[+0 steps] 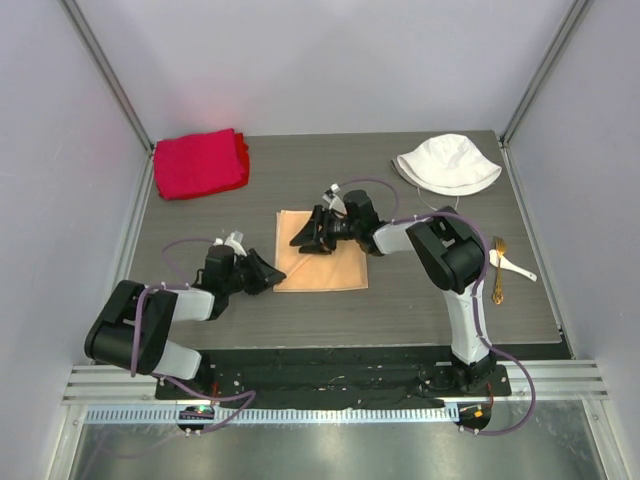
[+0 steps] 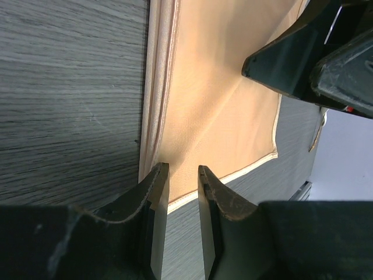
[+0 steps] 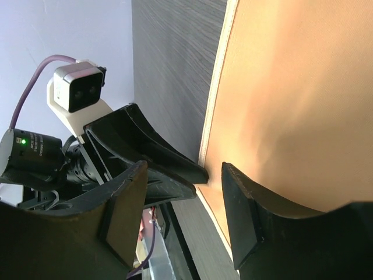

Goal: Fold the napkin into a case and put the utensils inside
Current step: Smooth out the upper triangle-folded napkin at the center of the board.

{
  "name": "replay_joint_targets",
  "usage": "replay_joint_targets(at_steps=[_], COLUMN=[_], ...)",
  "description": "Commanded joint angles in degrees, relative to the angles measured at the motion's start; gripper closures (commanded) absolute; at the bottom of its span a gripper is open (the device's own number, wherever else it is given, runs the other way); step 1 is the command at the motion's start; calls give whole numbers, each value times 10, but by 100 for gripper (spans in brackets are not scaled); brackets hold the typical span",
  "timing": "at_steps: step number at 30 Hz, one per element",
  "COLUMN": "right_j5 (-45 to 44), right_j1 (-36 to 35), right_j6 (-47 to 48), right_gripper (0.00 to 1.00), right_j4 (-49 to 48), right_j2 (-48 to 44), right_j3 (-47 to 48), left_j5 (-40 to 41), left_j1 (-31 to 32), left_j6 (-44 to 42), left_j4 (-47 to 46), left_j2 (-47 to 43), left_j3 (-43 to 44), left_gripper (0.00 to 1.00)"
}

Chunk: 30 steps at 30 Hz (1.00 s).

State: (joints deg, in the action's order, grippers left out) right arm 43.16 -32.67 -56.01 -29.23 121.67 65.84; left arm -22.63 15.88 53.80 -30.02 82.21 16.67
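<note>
Napkin (image 1: 325,266) | corner between left tool (image 2: 182,169) tips; right tool (image 3: 183,174) above

My table (image 1: 400,300) had a dark grey wood-grain top (the same streaked grain showed close up in both wrist views). Plain pale walls shut it in: a back wall (image 1: 320,60), a left wall (image 1: 50,150) and a right wall (image 1: 600,200), with aluminium posts (image 1: 110,75) slanting up from the far corners. The light was soft and even. Along the near edge ran a white slotted strip (image 1: 330,413), then a brushed metal sheet (image 1: 330,450).
</note>
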Motion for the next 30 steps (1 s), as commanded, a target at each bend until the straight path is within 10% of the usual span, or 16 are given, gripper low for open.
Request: replay_joint_targets(at_steps=[1,11,30], right_j5=[20,53,6], right_j1=[2,108,166], right_j6=[6,15,141], right_gripper=[41,41,27], right_j4=[-57,-128,189], right_j2=[4,81,-29], right_j3=[-15,-15,141], left_j5=[29,71,30], left_j1=[6,9,22], left_j6=[-10,-9,-62], left_j4=[26,71,190], left_j2=[-11,-43,-114], left_j3=[-12,-32,123], left_gripper=[69,69,62])
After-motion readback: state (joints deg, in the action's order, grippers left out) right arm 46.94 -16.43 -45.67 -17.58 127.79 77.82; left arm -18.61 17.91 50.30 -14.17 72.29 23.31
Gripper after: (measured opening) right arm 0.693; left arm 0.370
